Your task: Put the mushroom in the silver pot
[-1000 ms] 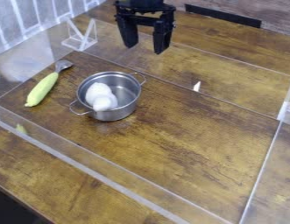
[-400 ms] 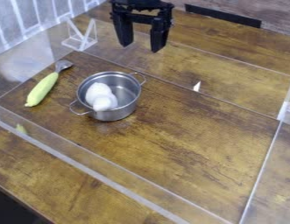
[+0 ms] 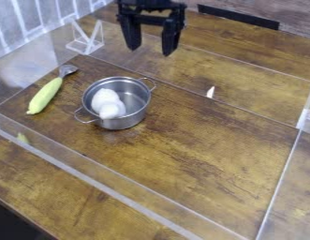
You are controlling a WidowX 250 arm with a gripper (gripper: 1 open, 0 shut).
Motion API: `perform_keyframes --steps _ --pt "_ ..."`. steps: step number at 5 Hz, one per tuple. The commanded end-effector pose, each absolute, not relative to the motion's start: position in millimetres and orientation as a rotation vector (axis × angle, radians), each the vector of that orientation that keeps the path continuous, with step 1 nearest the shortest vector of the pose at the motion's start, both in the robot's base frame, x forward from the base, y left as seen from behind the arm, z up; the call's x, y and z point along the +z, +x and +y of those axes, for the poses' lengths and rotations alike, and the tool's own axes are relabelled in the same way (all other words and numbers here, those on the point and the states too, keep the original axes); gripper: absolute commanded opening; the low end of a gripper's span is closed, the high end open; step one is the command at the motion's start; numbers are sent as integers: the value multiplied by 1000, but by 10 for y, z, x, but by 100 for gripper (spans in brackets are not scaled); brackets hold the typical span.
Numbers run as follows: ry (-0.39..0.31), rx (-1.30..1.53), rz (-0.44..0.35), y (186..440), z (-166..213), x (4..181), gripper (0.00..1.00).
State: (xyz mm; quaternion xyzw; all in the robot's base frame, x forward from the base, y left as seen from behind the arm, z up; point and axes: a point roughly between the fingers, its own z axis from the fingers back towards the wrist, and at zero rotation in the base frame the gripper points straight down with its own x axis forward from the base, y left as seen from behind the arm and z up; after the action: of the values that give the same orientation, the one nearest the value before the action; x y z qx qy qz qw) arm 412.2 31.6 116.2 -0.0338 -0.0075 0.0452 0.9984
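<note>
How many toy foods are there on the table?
1. A white mushroom lies inside the silver pot at middle left. A spoon with a yellow-green handle lies on the wooden table left of the pot. More could be hidden under the mushroom.

The silver pot [image 3: 116,101] stands on the wooden table [image 3: 207,150] with the white mushroom [image 3: 107,102] lying inside it, a spoon just beside it, and the gripper [image 3: 150,37] hanging wide-jawed well behind it.

silver pot [image 3: 117,101]: glossy metal (mirror-like) | table [image 3: 207,141]: grainy wood
</note>
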Motion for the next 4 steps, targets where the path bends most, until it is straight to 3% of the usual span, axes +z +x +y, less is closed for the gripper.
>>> perform_keyframes --steps 1,4 --pt "-62 55 -130 4065 138 1565 100" --pt "-59 -127 -112 3981 117 1620 100"
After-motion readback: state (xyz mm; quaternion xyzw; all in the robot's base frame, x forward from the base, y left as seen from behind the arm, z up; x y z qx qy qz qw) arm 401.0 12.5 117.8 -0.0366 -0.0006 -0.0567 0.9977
